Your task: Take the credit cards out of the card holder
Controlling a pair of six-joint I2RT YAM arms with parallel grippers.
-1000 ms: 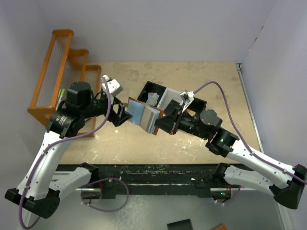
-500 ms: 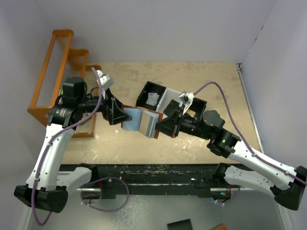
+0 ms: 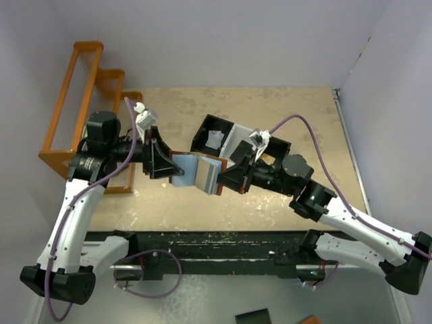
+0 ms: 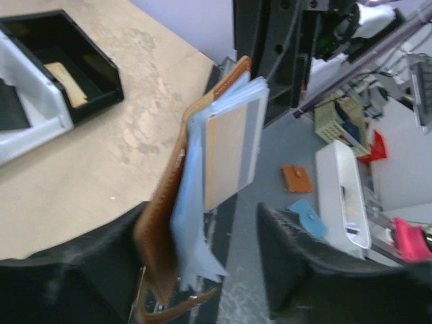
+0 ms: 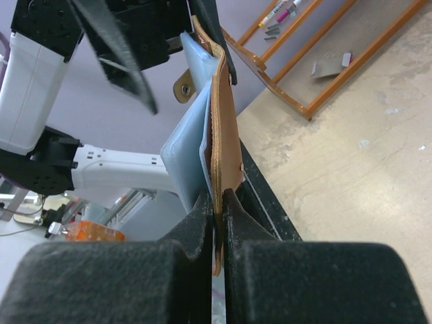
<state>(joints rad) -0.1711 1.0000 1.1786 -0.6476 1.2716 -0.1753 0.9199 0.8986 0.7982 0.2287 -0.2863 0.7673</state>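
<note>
Brown leather card holder (image 5: 227, 128), fanned open, pinched in right claw (image 5: 217, 202); left claw (image 3: 170, 162) spread around it.

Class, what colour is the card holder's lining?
Card holder lining: pale blue; best in left wrist view.

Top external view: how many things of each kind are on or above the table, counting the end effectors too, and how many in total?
End effectors: 2, the left end effector and the right end effector
Card holder: 1
Compartment tray: 1
White scrap in the tray: 1
Orange rack: 1
Dark flat thing in the tray: 1
Tan piece in the tray: 1
Total: 8
</note>
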